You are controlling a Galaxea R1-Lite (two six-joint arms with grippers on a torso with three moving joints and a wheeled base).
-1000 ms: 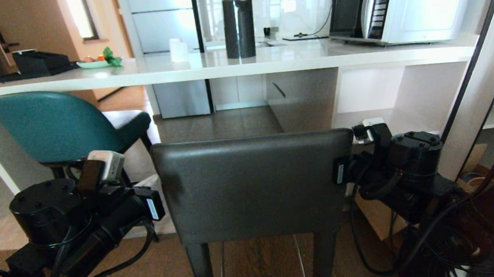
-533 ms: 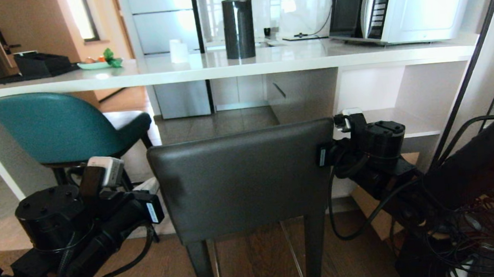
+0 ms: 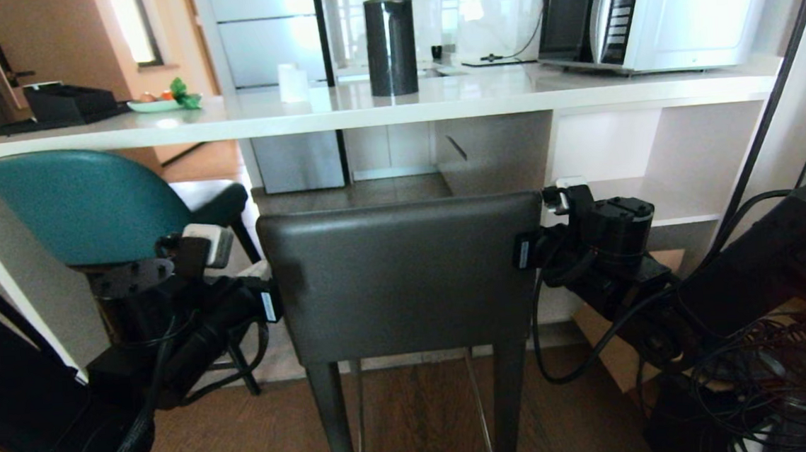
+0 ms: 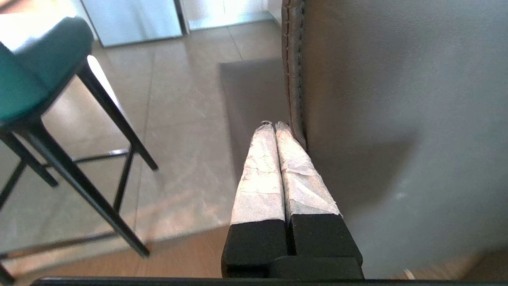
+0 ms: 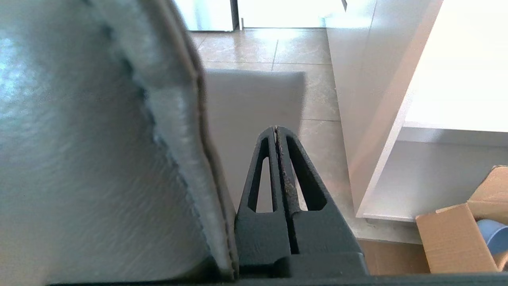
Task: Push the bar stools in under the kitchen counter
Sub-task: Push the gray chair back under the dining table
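Note:
The dark grey bar stool (image 3: 406, 275) stands square in front of the white kitchen counter (image 3: 493, 93), its back just short of the counter's edge. My left gripper (image 4: 274, 124) is shut and empty, its taped fingers lying against the left edge of that stool's back (image 4: 397, 119). At the right edge of the back (image 5: 99, 139), my right gripper (image 5: 276, 128) is shut and empty, its side touching the seam. The teal bar stool (image 3: 82, 206) stands to the left, its seat partly under the counter.
A microwave (image 3: 671, 9), a black cylinder (image 3: 390, 46) and a plate of fruit (image 3: 160, 102) sit on the counter. White open shelves (image 3: 656, 197) are at the right end. A cardboard box (image 5: 456, 238) lies on the floor by the shelves.
The grey stool has slid toward the counter, turning first and then squaring up. My right arm moved forward with its right edge; my left arm then came forward and in to its left edge.

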